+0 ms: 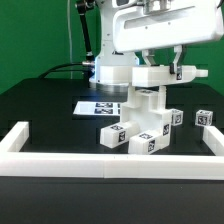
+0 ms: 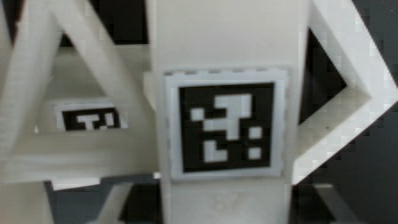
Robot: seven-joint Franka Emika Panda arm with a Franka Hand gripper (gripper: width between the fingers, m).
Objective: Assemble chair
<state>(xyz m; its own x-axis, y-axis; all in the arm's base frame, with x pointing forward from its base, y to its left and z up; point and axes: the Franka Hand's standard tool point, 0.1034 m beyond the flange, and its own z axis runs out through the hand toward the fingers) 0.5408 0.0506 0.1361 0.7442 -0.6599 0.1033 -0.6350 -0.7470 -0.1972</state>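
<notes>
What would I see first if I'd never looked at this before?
The pile of matte white blocky chair parts with black-and-white square tags, in the middle of the black table. Right above it, the glossy white robot arm has its jaws closed on the top white bar. A big square tag fills the wrist view's middle.

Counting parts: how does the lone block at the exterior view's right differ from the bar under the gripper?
The lone block is small, cube-like, resting on the table; the bar is longer and raised off it. The block lies free; the gripper grips the bar. Both are white and tagged.
</notes>
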